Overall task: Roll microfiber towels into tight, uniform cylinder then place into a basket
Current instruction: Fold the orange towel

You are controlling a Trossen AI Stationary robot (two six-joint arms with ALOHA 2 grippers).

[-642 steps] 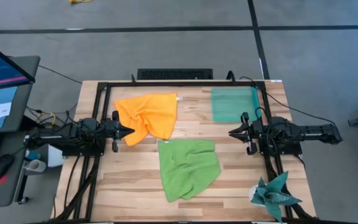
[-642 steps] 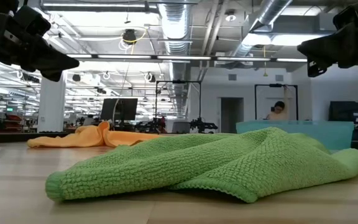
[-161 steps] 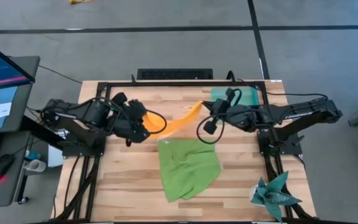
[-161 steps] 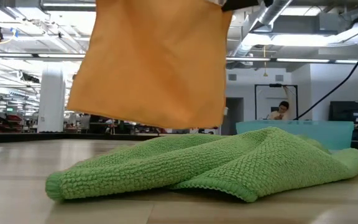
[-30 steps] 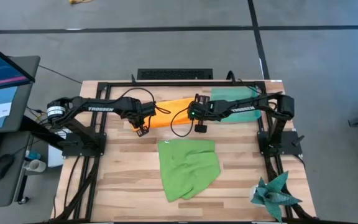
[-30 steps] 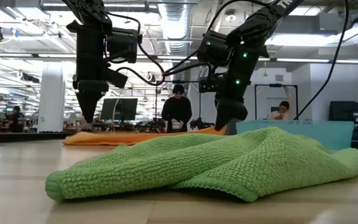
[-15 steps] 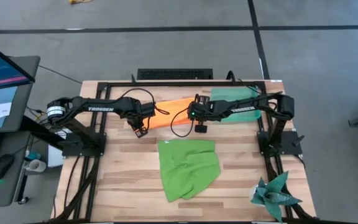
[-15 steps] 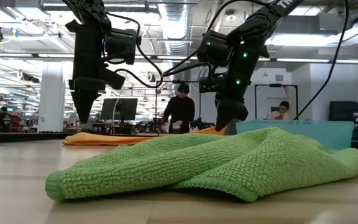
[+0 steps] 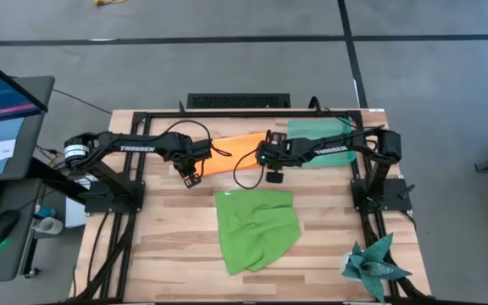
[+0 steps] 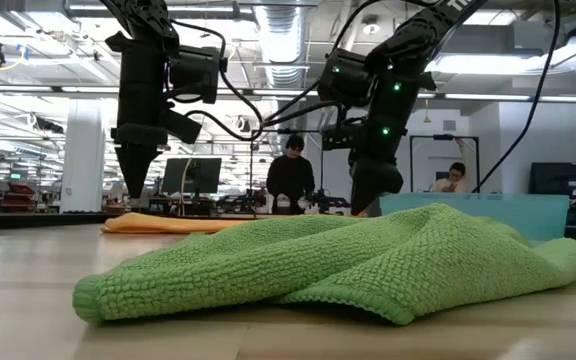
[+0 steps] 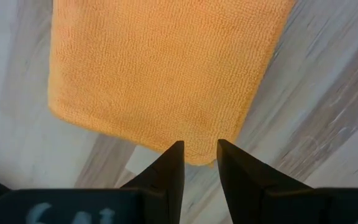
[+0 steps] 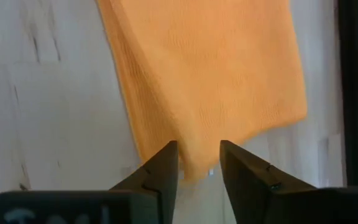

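The orange microfiber towel [image 9: 237, 151] lies folded into a flat band on the far half of the table, between my two grippers. My left gripper [image 11: 197, 149] points down, open, just above the band's left-end corner [image 11: 194, 155]. My right gripper [image 12: 197, 158] slants down over the band's right-end corner [image 12: 191, 163], open, a finger on either side. In the low view the left fingertips [image 10: 133, 192] hang clear of the orange towel [image 10: 168, 222]. The green towel [image 9: 257, 227] lies rumpled at mid-table. The teal basket [image 9: 320, 142] stands at the far right.
A dark teal star-shaped cloth [image 9: 375, 267] sits at the near right corner. A black frame [image 9: 142, 119] runs along the table's edges. Bare wood lies left of the green towel. A person [image 10: 290, 180] stands in the room behind the table.
The orange towel's right end, which rose to my right gripper a second ago, has sunk flat to the table and no longer shows above the green towel in the low view. Both arms have kept their places.
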